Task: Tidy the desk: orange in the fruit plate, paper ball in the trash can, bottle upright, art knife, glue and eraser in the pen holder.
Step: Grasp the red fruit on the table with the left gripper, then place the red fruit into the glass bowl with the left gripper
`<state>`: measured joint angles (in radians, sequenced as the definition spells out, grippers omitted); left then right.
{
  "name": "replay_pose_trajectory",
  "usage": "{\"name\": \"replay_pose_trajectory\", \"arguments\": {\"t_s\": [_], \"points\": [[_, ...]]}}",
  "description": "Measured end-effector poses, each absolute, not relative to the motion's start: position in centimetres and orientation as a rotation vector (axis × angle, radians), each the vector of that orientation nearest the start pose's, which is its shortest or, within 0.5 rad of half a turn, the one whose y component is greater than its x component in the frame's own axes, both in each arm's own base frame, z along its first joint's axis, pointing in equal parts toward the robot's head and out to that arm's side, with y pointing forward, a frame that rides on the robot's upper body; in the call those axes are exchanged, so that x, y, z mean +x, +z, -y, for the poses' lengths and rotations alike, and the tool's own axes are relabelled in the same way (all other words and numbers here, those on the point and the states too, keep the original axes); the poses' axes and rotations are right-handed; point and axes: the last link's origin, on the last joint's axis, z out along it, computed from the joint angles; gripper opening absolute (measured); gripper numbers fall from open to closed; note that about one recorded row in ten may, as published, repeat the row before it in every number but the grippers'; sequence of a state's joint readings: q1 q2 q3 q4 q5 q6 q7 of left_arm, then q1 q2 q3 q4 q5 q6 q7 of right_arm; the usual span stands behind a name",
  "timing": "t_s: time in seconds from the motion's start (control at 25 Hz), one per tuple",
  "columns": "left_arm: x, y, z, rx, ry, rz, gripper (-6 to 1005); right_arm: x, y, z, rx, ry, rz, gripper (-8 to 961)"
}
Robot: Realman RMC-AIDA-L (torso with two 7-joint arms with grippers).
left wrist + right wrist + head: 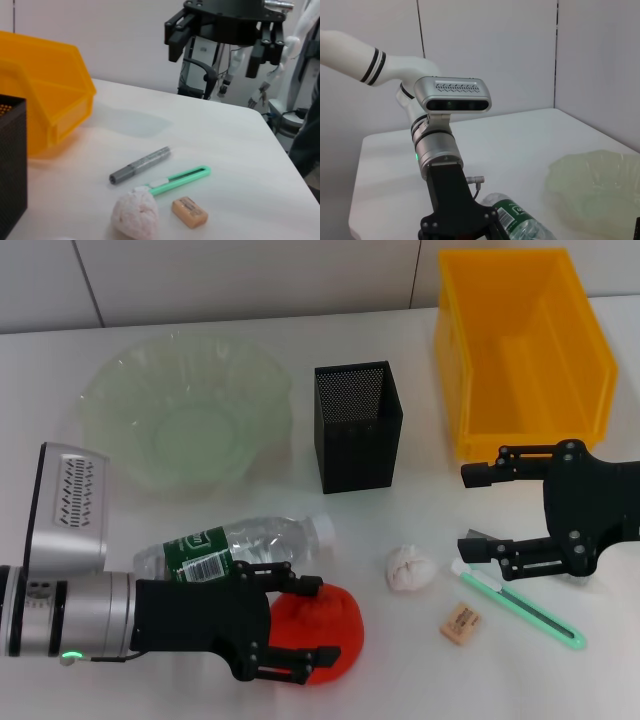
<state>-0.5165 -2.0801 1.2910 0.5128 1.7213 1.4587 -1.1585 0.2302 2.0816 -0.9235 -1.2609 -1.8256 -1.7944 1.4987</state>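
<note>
My left gripper [312, 625] is open around the red-orange orange [335, 625], which rests on the desk [250, 695] at the front. The bottle [235, 545] lies on its side just behind it. The paper ball [411, 567], tan eraser [462, 624] and mint-green art knife [520, 610] lie front right. My right gripper [464, 510] is open and empty, hovering over the knife's far end. The grey glue [140, 165] shows fully only in the left wrist view, beside the knife [180, 180]. The fruit plate [100, 390], pen holder [358, 430] and yellow trash can [520, 430] are empty.
The plate stands back left, the pen holder in the middle and the trash can back right, just behind my right gripper. The left wrist view shows the desk's far edge [250, 112] with other equipment beyond it.
</note>
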Motion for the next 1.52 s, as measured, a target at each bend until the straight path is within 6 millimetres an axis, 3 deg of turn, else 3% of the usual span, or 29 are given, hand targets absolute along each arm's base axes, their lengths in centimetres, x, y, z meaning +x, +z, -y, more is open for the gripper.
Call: {"name": "replay_pose_trajectory", "arguments": {"t_s": [0.36, 0.6, 1.12, 1.32, 1.52], "points": [[-24.1, -8.2, -28.9, -3.082, -0.585, 0.315, 787, 23.7, 6.1, -27.2, -2.834, 0.602, -0.249, 756], [-24.1, -8.5, -29.0, -3.103, -0.542, 0.309, 565, 23.6, 6.2, -27.3, -2.835, 0.601, -0.245, 756], [-23.9, -8.5, -29.0, -3.111, -0.542, 0.287, 269, 23.7, 6.0, -27.2, -2.834, 0.606, -0.252, 755], [-22.7, -6.8, -28.7, -3.096, -0.662, 0.196, 200, 24.0, 6.0, -27.2, -2.825, 0.604, -0.265, 755], [-20.7, -3.3, -29.0, -2.976, -0.859, 0.115, 202, 24.2, 5.8, -27.1, -2.822, 0.619, -0.284, 755]]}}
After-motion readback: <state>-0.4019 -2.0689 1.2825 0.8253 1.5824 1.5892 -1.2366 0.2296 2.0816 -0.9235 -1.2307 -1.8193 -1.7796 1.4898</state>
